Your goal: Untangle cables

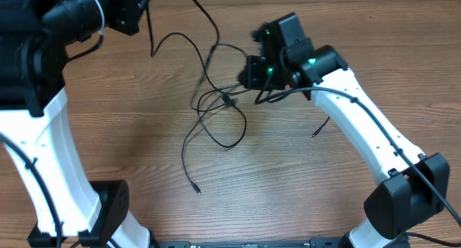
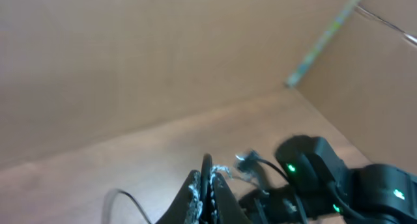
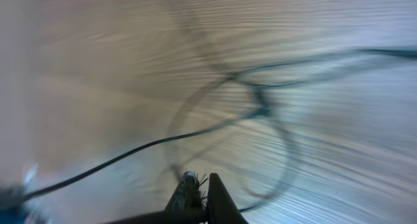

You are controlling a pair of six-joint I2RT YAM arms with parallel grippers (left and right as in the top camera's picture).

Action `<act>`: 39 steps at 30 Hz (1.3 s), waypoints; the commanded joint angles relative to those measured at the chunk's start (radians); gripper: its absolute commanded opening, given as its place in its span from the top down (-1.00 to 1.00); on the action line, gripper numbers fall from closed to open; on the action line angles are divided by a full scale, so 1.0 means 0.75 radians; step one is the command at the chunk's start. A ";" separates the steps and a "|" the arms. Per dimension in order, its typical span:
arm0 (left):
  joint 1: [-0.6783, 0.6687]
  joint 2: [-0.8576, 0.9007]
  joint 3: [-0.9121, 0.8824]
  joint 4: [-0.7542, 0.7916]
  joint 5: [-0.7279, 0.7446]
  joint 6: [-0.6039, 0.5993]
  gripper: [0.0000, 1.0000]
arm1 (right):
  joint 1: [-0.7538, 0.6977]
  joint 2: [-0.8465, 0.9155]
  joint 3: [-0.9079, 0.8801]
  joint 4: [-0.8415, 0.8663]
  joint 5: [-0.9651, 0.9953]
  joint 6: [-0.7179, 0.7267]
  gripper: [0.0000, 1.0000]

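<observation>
Both my left fingers (image 2: 193,201) and right fingers (image 3: 218,201) were shut. If I tugged hard, the cables (image 1: 227,100) could knot tighter.

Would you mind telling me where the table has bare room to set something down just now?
Bare wood lies between the left arm and the cables, and nearer the arm bases, between the loose plug end and the right arm. It is crowded at the tangle beside the right gripper.
</observation>
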 commanded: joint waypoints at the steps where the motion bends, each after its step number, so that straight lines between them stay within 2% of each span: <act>1: 0.000 -0.163 0.066 0.078 -0.235 -0.049 0.92 | -0.107 -0.010 0.009 -0.099 0.311 0.080 0.92; 9: 0.000 -0.291 0.066 0.180 -0.518 -0.049 0.92 | -0.327 -0.008 -0.071 -0.234 0.456 0.080 0.92; 14: 0.000 -0.311 0.066 0.297 -0.529 -0.049 0.92 | -0.450 -0.008 -0.180 -0.224 0.456 0.079 0.93; 20: 0.000 -0.311 0.066 0.481 -0.529 -0.049 0.92 | -0.483 -0.008 -0.228 -0.225 0.456 0.059 0.90; 22: 0.000 -0.312 0.066 0.540 -0.538 -0.050 0.91 | -0.483 -0.008 -0.228 -0.225 0.456 0.060 0.74; 24: 0.000 -0.316 0.066 0.592 -0.577 -0.069 0.92 | -0.483 -0.008 -0.228 -0.224 0.456 0.060 0.35; 25: 0.000 -0.317 0.066 0.618 -0.597 -0.069 0.91 | -0.483 -0.008 -0.228 -0.224 0.456 0.060 -0.02; 26: 0.000 -0.317 0.066 0.639 -0.601 -0.068 0.92 | -0.483 -0.008 -0.228 -0.223 0.456 0.060 -0.26; 28: 0.000 -0.316 0.066 0.683 -0.600 -0.064 0.92 | -0.483 -0.008 -0.228 -0.223 0.455 0.060 -0.60; 29: 0.000 -0.316 0.065 0.695 -0.600 -0.064 0.92 | -0.483 -0.008 -0.228 -0.223 0.452 0.060 -0.69; 31: 0.000 -0.316 0.065 0.703 -0.593 -0.064 0.92 | -0.483 -0.008 -0.228 -0.224 0.440 0.059 -0.81; 39: 0.000 -0.316 0.050 0.591 -0.655 0.022 0.92 | -0.483 -0.008 -0.228 -0.229 0.380 0.039 -0.84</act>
